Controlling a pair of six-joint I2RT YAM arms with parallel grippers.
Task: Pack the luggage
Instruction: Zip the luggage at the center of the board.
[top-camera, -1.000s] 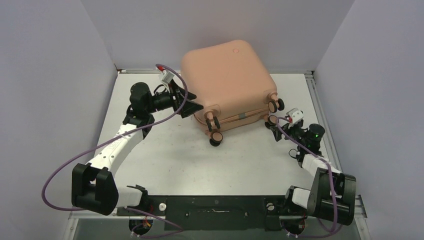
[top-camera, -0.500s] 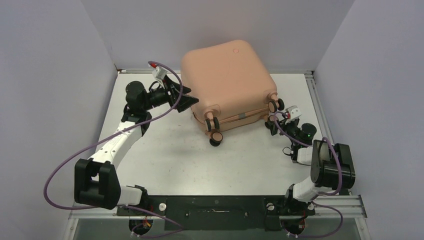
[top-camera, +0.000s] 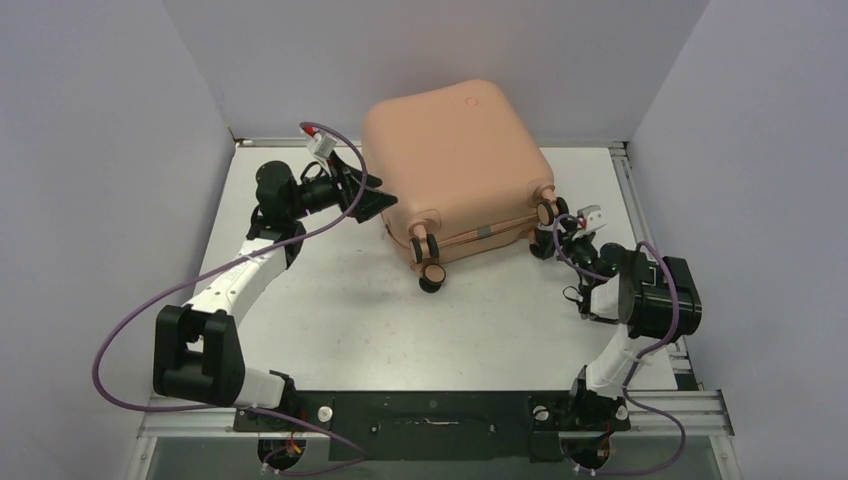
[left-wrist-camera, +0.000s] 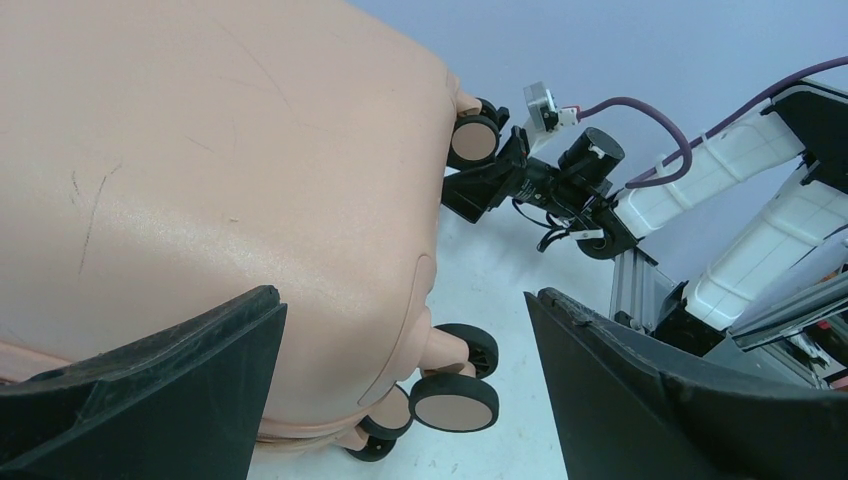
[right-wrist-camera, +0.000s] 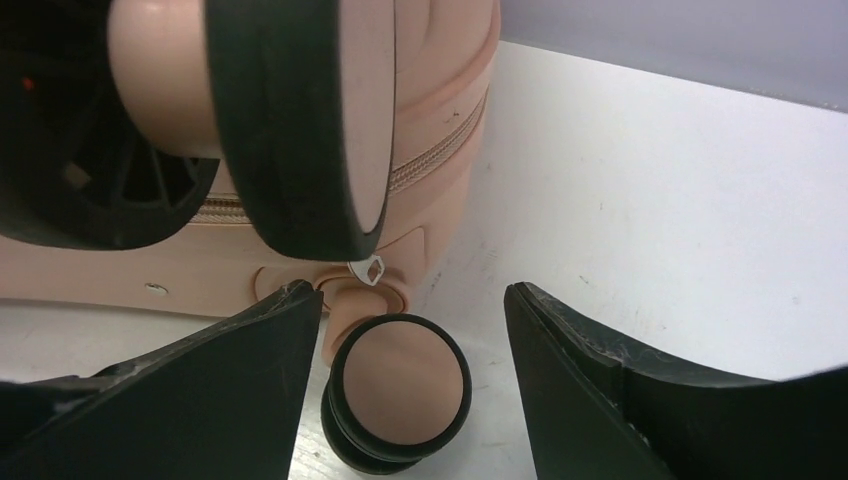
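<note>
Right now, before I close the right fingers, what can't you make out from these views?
Inside of the luggage: every view, closed shell hides the contents.
Zipper pull: right wrist view, partly behind the blurred near wheel.
Left gripper: top view, contact with the luggage's side too small to tell.
Right gripper: top view, fingers too small and dark to read.

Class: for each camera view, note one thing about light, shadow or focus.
Top view: even light, faint shadow by the luggage. Left wrist: soft sheen on it. Right wrist: the nearest wheel looms blurred; the lower wheel is sharper.
</note>
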